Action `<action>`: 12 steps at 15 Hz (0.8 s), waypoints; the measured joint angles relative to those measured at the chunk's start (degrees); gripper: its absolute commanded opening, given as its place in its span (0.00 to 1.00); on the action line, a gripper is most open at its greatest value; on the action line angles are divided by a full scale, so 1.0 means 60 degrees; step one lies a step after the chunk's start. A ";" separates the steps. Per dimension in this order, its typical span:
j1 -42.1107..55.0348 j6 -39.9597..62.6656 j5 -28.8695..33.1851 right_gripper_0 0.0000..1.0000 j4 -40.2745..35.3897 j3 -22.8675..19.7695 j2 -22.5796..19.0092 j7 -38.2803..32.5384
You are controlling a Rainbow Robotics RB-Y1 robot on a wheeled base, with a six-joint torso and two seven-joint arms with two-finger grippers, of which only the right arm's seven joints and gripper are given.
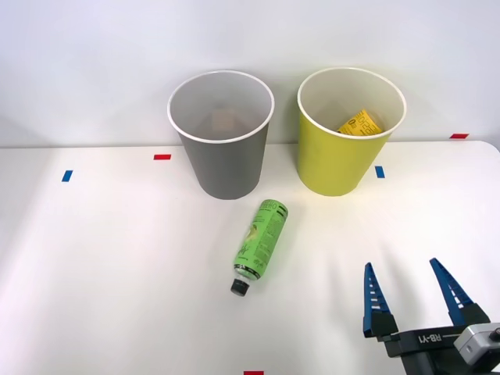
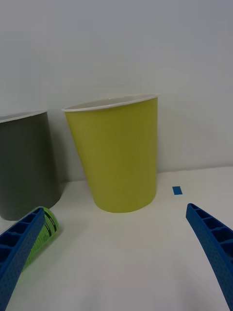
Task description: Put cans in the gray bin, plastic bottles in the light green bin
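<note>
A green-labelled plastic bottle (image 1: 262, 244) with a black cap lies on its side on the white table, cap toward me, in front of the gray bin (image 1: 223, 137). The light green bin (image 1: 348, 133) stands to the right of the gray one, with a yellow packet (image 1: 359, 123) inside. Something brownish rests at the gray bin's bottom. My right gripper (image 1: 401, 275) is open at the front right, well right of the bottle and holding nothing. From the wrist, the light green bin (image 2: 116, 155) stands ahead, the gray bin (image 2: 26, 165) beside it, and the bottle (image 2: 43, 233) peeks behind one finger. No can is visible.
Small red tape marks (image 1: 162, 157) and blue tape marks (image 1: 380, 172) dot the table. The table's back edge runs just behind the bins against a white wall. Open tabletop stretches to the left of the bottle.
</note>
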 measured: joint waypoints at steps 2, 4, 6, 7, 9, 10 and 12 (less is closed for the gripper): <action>-0.0003 0.0308 0.0204 1.00 -0.0004 -0.0146 0.0099 -0.0047; -0.0076 0.0441 0.0504 1.00 -0.0005 -0.0220 0.0387 -0.0113; -0.0052 0.0450 0.1294 1.00 -0.0002 -0.0309 0.0681 -0.0565; -0.0023 0.0451 0.1800 1.00 -0.0002 -0.0377 0.0810 -0.1108; 0.0096 0.0452 0.2524 1.00 0.0004 -0.0452 0.0972 -0.1974; 0.0182 0.0399 0.2715 1.00 0.0045 -0.0455 0.1011 -0.2108; 0.0211 -0.0442 0.2893 1.00 0.0634 -0.0464 0.1003 -0.2117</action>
